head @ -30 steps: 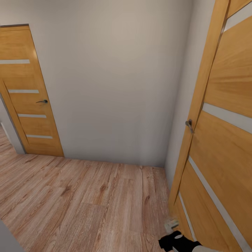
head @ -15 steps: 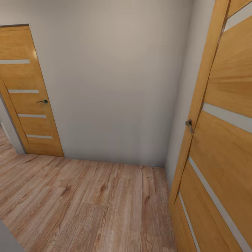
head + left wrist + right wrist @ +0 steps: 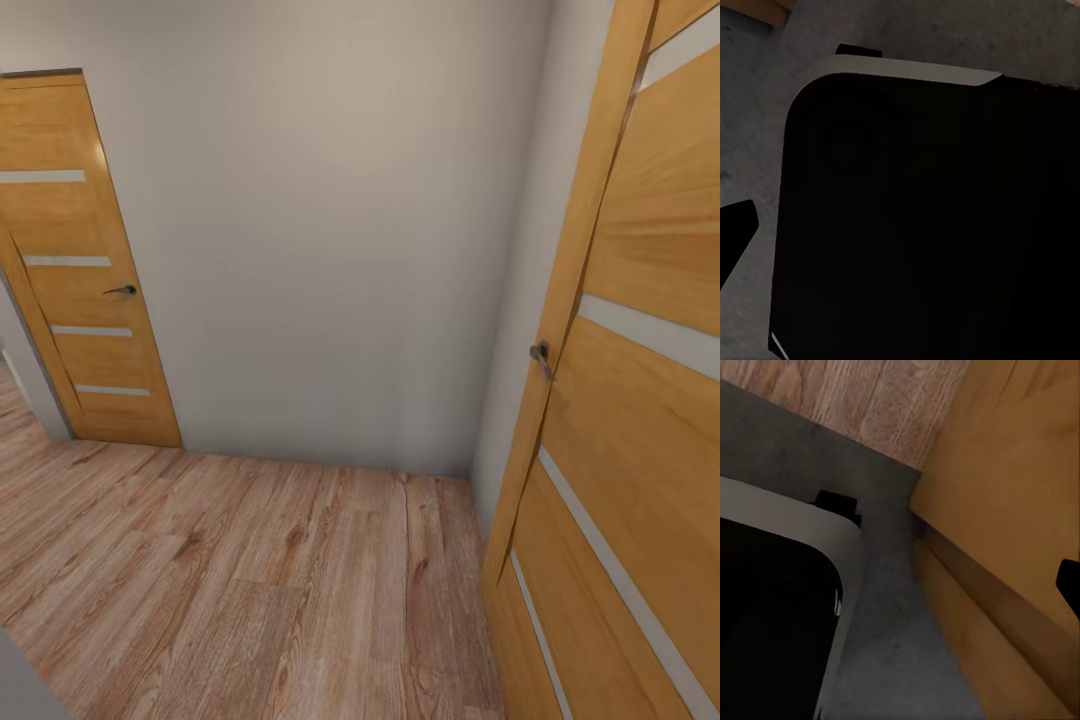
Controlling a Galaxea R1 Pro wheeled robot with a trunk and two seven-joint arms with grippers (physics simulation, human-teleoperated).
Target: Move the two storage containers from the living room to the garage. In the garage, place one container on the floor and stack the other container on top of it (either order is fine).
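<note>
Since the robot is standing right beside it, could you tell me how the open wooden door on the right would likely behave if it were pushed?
The door would probably swing rather than flex: it looks like a stiff wooden slab with pale inset strips. It already stands ajar, its edge and handle facing the room, so a light push might move it. It looks tall and solid, so likely heavy. The wood floor beneath looks smooth, so little should drag.

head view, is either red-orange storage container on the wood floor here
No, the wood plank floor lies bare between the far door and the near door, with no container on it.
</note>
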